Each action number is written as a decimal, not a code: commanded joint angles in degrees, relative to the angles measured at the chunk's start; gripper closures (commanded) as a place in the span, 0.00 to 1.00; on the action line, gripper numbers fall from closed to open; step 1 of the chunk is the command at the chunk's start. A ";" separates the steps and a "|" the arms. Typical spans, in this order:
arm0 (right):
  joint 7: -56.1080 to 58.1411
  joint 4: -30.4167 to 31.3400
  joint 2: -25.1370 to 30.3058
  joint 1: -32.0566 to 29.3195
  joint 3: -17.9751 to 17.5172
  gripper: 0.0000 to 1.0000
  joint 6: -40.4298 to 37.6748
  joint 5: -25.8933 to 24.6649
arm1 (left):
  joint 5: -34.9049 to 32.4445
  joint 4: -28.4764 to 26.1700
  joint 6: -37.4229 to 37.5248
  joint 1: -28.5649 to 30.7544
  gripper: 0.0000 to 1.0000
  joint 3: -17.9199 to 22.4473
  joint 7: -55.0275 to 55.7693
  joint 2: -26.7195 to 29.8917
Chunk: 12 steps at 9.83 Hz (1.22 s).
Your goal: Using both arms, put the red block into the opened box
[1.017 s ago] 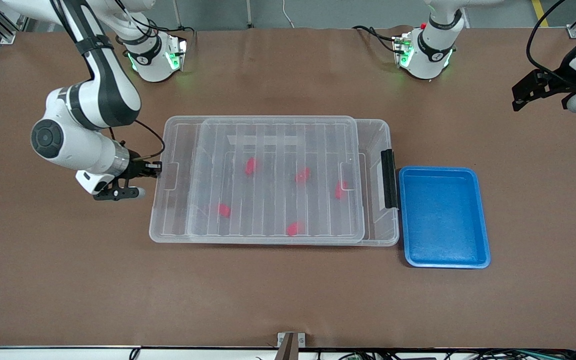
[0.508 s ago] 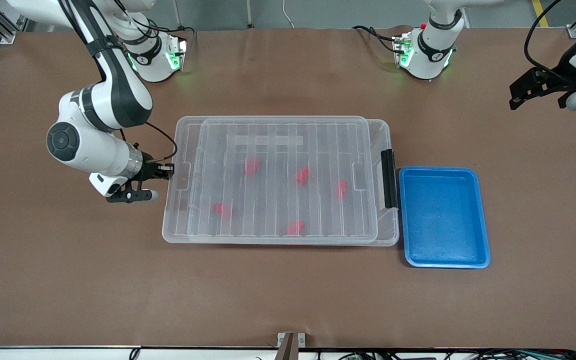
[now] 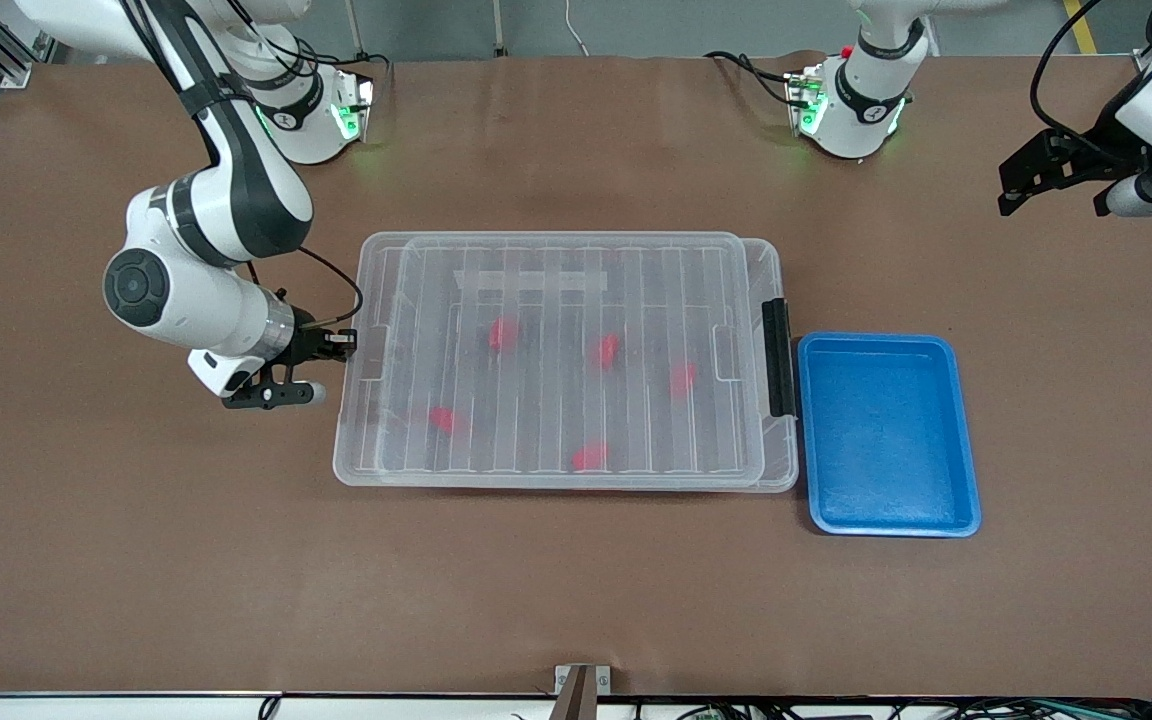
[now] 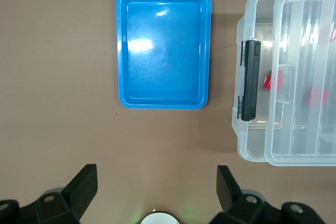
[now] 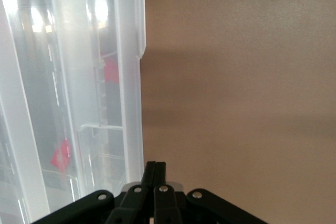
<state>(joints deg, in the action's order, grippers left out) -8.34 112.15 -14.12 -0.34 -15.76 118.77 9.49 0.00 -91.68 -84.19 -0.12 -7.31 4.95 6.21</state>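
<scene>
Right gripper (image 3: 341,341) pressing the lid (image 3: 556,350)
Its clenched fingers are touching the lid's short edge; left gripper (image 3: 1054,178) is hovering, fingers spread, grasping nothing.

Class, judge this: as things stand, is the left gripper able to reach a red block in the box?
Probably not: the ribbed lid covers the box and its red blocks. The open left gripper hangs above the table's end.

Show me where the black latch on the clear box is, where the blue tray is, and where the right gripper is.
black latch (image 3: 777,357), front view, middle of the black bar.
blue tray (image 3: 966,440), front view, on its rim.
right gripper (image 3: 344,340), front view, shut fingertips against the lid's edge.
</scene>
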 commanded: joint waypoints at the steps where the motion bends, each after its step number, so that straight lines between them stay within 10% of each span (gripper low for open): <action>1: -0.54 -1.14 -0.74 -0.10 -0.33 1.00 -0.20 0.96 | 0.00 -2.01 0.34 0.38 0.00 -0.94 0.06 0.65; 2: 0.16 -1.32 -0.48 -1.05 -0.07 0.82 -1.25 0.70 | 0.00 -2.01 0.34 0.56 0.00 -0.95 -0.12 0.56; 4: 0.17 -5.34 2.15 -5.26 0.46 0.00 -10.10 -3.22 | 0.09 -1.93 0.34 0.64 0.00 -0.77 0.14 0.47; 12: 0.34 -16.12 17.72 -5.63 13.73 0.00 -28.36 -8.00 | 0.27 -1.66 0.08 2.23 0.00 -0.24 0.94 0.21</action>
<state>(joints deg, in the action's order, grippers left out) -8.12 99.69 3.23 -6.17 -3.32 94.96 1.92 0.00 -91.66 -84.19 1.79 -7.36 5.11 6.27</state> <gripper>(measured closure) 0.000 0.000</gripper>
